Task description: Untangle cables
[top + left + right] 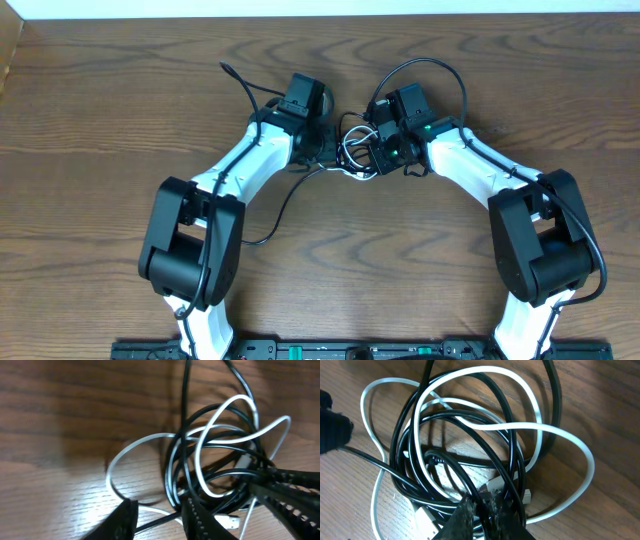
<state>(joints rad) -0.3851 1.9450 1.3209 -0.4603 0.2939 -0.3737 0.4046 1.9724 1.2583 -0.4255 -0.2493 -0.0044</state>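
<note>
Wooden table [100, 120], both arms reaching in to meet at the far middle. The cables [352, 152] sit there as one small clump directly between the two grippers, lying flat on the wood. Overhead, the clump reads as roughly round, with no clear long axis. Up close it is a coil of stacked loops. The white cord [220, 415] makes wide bights that swing out past the black cords [186, 420], which wind tighter through the centre. In the right wrist view the white cord [560, 435] throws its largest loop out to the right, and the black cords [400, 435] ring the middle; two black strands leave by the top edge and one runs off left. A white plug end [230, 521] lies flat near the bottom of the left wrist view, with its length running roughly across the picture; which way it faces, I cannot tell. Left gripper [160, 510]: fingers apart with bare wood showing in the gap; a white and a black strand cross between them without being pinched. Right gripper [481, 497]: fingers drawn almost together, with only a slit left, and the tips are closed on one of the black cords at the near edge of the coil.
</note>
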